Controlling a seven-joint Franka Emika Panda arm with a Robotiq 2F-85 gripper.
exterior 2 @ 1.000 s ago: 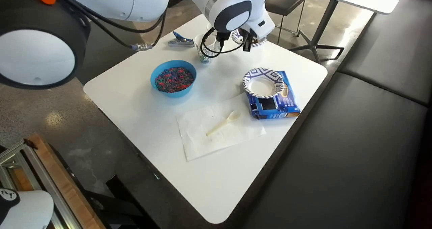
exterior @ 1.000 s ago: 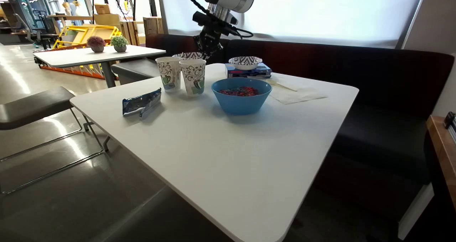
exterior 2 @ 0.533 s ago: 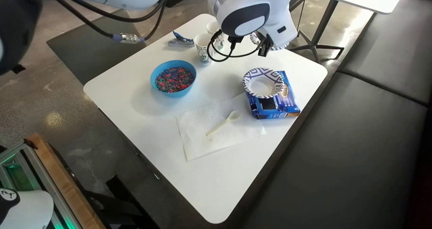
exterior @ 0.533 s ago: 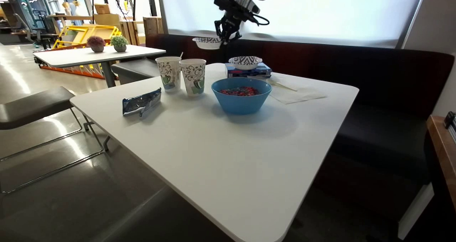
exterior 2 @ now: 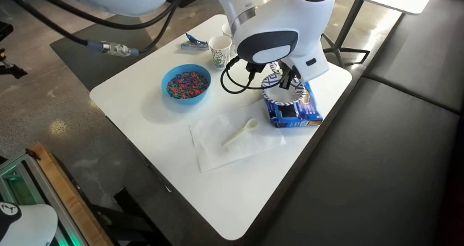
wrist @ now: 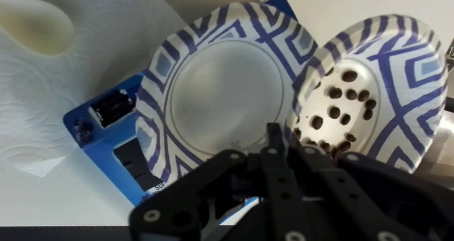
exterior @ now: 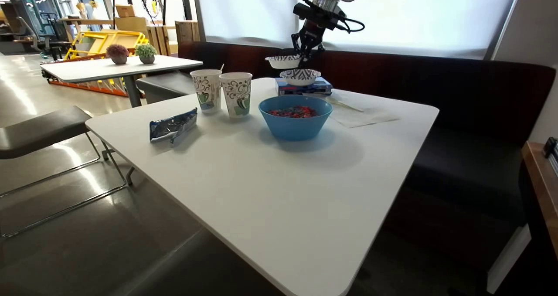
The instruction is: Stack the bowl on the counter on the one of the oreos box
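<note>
White tabletop (exterior: 270,187) is spreading below the fingers (wrist: 275,159), bearing the lower bowl (wrist: 227,95) on the Oreos box (exterior 2: 308,110). They are pinching the upper bowl (wrist: 376,74) beside them by its rim; probably light and flimsy, it is needing a gentle, level rim hold, lest the beans (wrist: 334,112) spill.

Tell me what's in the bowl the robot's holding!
Small brown bits lie in the held bowl. The gripper covers one edge in the wrist view; anything behind it is hidden.

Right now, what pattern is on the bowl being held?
The held bowl has angular purple stripes on white with some pale blue, clearest in the wrist view.
</note>
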